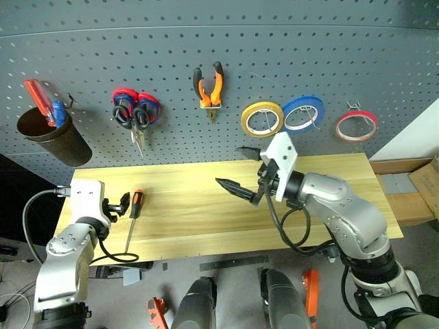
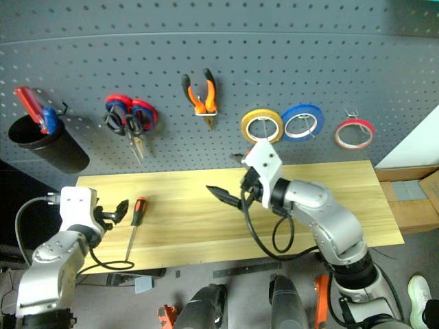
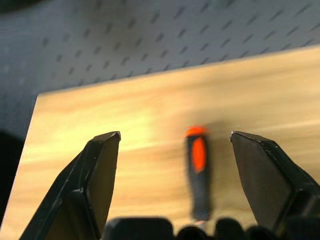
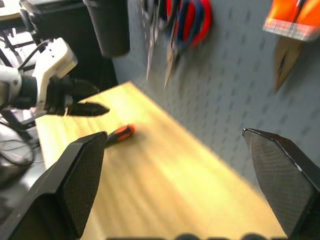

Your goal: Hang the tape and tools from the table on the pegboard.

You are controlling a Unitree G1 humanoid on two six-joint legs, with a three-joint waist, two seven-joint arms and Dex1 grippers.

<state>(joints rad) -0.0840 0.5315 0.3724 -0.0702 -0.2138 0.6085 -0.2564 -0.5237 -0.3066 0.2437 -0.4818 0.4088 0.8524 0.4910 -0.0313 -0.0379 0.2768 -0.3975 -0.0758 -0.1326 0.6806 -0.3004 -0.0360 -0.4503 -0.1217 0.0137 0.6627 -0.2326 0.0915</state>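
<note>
Left wrist view: screwdriver [image 3: 198, 170] blurred, shaft end hidden behind gripper base, tip unseen. Right wrist view: pliers [image 4: 289, 40] cut off by top edge, handles mostly out of frame; scissors [image 4: 172, 35] smeared, blades barely readable, handles cropped at top. Black cup [image 1: 51, 137] on pegboard [image 1: 219, 41]: contents half hidden inside, red and blue handles poke out, tool type unclear. Table [image 1: 343, 171]: far right corner meets cardboard box [image 1: 411, 185], box cut by picture's edge.

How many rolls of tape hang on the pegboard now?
3, in a row on the pegboard, right of the pliers: the yellow roll, the blue roll, then the red tape furthest right.
</note>
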